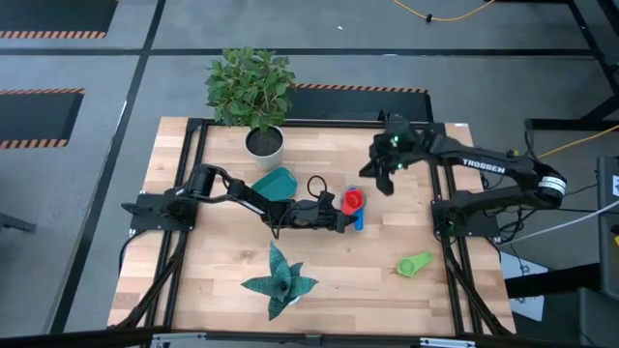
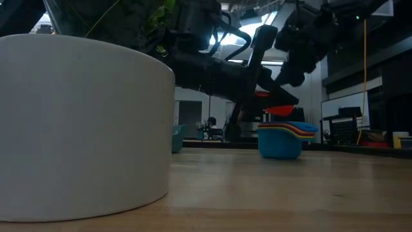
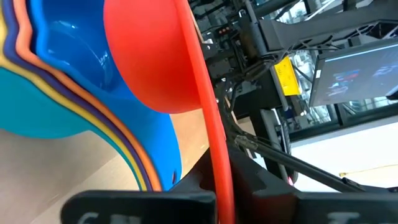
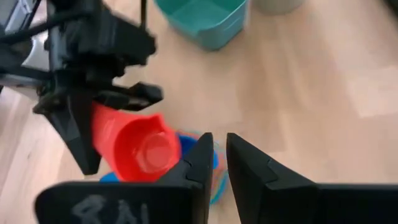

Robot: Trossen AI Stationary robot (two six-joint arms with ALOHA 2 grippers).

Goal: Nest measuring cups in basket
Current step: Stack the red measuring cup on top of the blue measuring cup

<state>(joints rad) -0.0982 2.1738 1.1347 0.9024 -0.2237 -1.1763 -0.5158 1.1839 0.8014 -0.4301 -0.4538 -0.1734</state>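
A wooden slatted surface (image 1: 319, 275) seen from above, with two dark robot arms reaching over it. The left gripper (image 1: 344, 215) sits near the middle of the surface, its jaws clamped on the thin rim or handle of a small red plastic measuring cup (image 1: 354, 199). In the left wrist view the red rim runs straight back between the dark fingers (image 3: 267, 193).

The red cup hangs tilted just above a nested stack of plastic measuring cups (image 2: 281, 138), blue outermost with orange and yellow rims showing. From table height there looks to be a small gap between the red cup and the stack, so it is probably not yet seated. The coming move likely turns on this: the stack lies directly below the held cup, and the cup's mouth must level out as it goes down.

The teal bucket-like basket (image 1: 275, 183) stands near the stack, toward the left arm's base, making the left arm the nearer one.

A lone green measuring cup (image 1: 414, 264) lies well apart, on the right arm's side.

The right gripper (image 1: 385, 180) hovers above and beyond the stack, jaws nearly closed and empty.
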